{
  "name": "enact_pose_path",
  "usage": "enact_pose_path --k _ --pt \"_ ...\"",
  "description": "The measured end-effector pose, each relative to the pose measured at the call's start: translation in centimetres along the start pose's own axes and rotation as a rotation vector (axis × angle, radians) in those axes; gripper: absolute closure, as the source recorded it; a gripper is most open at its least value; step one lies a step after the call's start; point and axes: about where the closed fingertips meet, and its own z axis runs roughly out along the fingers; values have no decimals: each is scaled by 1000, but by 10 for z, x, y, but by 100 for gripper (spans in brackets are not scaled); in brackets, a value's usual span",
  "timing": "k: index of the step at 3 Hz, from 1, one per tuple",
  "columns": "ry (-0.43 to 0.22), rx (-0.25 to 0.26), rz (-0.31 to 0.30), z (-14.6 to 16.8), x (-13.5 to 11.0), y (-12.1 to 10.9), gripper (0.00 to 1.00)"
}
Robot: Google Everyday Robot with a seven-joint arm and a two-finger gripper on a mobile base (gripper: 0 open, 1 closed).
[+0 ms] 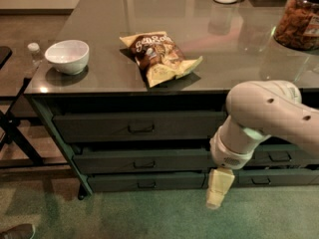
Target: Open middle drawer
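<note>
Green carpet lies below a dark glossy bench (114, 14) with three stacked drawer fronts. On top: white bowl (67, 56) at left, chip bag (159, 56) near centre, snack jar (299, 19) far right. Middle drawer (114, 161) sits between the taller top front and the slim bottom front, with a loop handle (144, 164) at its centre. Gripper (219, 189) hangs pointing down, right of that handle and apart from it, level with the bottom front. Its opening: cannot tell.

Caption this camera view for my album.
Robot's pale gripper hangs low, just right of the long dark grey-green metal middle drawer.
</note>
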Motion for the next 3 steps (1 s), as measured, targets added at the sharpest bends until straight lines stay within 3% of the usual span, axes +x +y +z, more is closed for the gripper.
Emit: enact_pose_path --k 2,3 --pt "-6 -35 23 92 -20 -32 0" --pt "-6 -35 23 92 -20 -32 0"
